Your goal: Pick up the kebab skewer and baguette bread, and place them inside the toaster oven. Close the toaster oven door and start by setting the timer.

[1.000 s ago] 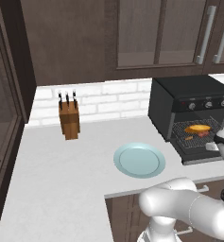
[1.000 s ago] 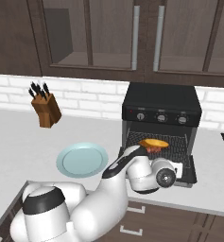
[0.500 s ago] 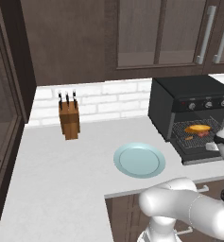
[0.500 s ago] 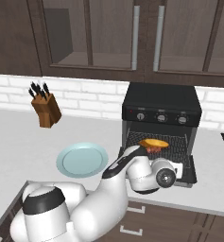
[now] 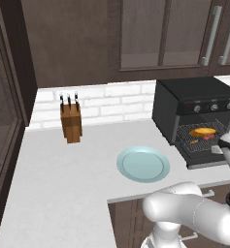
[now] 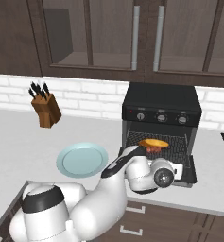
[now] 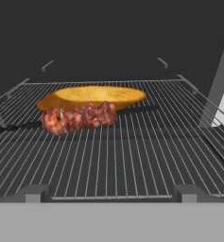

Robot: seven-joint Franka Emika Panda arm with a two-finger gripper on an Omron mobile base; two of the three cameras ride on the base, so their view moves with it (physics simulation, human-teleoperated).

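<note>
The black toaster oven (image 5: 194,97) (image 6: 160,101) stands at the back of the counter. Its door (image 6: 190,173) is dropped flat in front. On the wire rack lies the golden baguette bread (image 7: 97,97) (image 6: 154,142) (image 5: 204,131). Just in front of it, touching its front edge, rests the kebab skewer (image 7: 80,118) (image 6: 156,150) with reddish chunks on a dark stick. My gripper (image 6: 177,166) (image 5: 218,149) hovers over the lowered door at the oven mouth, open, holding nothing, facing the rack.
A pale blue plate (image 5: 143,163) (image 6: 82,159) sits bare on the counter left of the oven. A wooden knife block (image 5: 71,123) (image 6: 46,109) stands by the brick wall. Small silver knobs (image 6: 161,117) line the oven front above the opening. Dark cabinets hang overhead.
</note>
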